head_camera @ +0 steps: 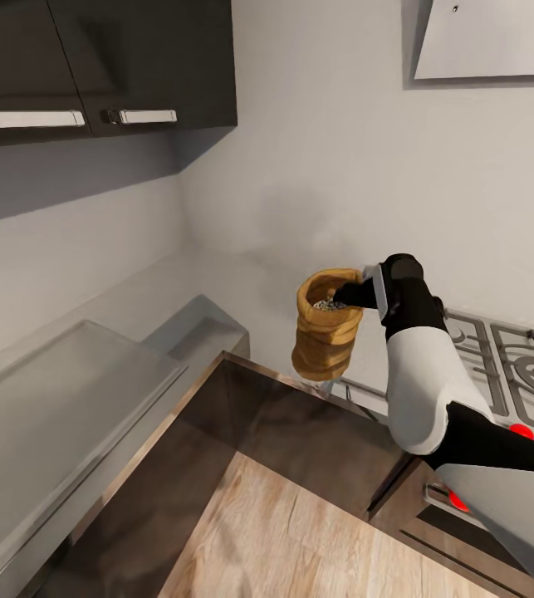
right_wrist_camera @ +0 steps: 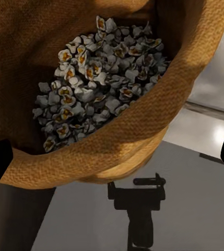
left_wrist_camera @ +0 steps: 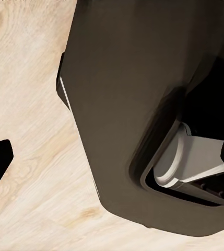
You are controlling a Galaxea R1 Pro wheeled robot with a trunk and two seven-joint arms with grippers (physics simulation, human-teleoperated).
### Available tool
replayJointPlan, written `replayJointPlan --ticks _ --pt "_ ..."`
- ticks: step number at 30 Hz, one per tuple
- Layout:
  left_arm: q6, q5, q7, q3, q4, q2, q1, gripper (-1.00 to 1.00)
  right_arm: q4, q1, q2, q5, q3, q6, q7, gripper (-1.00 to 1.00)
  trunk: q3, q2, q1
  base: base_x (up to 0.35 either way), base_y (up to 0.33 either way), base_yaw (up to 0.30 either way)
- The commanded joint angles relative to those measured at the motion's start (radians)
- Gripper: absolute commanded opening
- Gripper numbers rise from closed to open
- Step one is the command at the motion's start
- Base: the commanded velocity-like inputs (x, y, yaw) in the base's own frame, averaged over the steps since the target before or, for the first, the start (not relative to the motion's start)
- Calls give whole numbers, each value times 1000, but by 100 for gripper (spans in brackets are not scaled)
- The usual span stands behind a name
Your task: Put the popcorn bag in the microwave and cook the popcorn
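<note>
Grey-walled kitchen corner, countertop (head_camera: 92, 374) left of the popcorn bag (head_camera: 326, 325). Bag standing on the slab, just left of the gas hob (head_camera: 516, 365), not held, the right gripper open at its rolled rim. Greyish popcorn (right_wrist_camera: 93, 86) heaped inside. Likely light, soft, crushable; rim the sensible hold, upright. Left gripper's state impossible to tell.

Open air surrounds the popcorn bag (head_camera: 326, 325) on the countertop; the wall (head_camera: 341, 166) stands close behind.
</note>
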Motion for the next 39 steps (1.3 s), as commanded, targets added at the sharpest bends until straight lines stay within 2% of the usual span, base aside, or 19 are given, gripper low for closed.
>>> replayJointPlan --ticks 1,16,17,18,19,25,28,30,33,36,39 --pt "-3 4 2 1 0 0 0 100 -1 -1 1 11 -5 2 10 100 -1 -1 0 0 0 0" --pt "-3 4 2 1 1 0 0 100 -1 -1 1 12 -5 2 6 100 -1 -1 0 115 162 0" --pt "-3 4 2 1 1 0 0 100 -2 -1 1 13 -5 2 -4 100 -1 -1 0 19 26 0" --pt "-3 4 2 1 0 0 0 100 0 -1 1 12 -7 2 -86 100 -1 -1 0 2 2 0" --pt "-3 4 2 1 1 0 0 100 0 -1 1 12 -6 2 -96 100 -1 -1 0 1 1 0" --pt "-3 4 2 1 1 0 0 100 0 -1 1 12 -10 2 -107 100 -1 -1 0 0 0 0" --pt "-3 4 2 1 1 0 0 100 0 -1 1 12 -45 2 -120 100 -1 -1 0 0 0 0" --pt "-3 4 2 1 1 0 0 100 0 -1 1 12 -54 2 -151 100 -1 -1 0 0 0 0" --pt "-3 4 2 1 1 0 0 100 0 -1 1 11 -59 2 -174 100 -1 -1 0 0 0 0" --pt "-3 4 1 1 0 -1 0 100 17 0 1 -5 -44 2 -191 100 -1 -1 0 0 0 0" --pt "-3 4 1 1 0 -2 0 100 33 0 1 6 -50 2 -181 100 -1 -1 0 0 0 0"
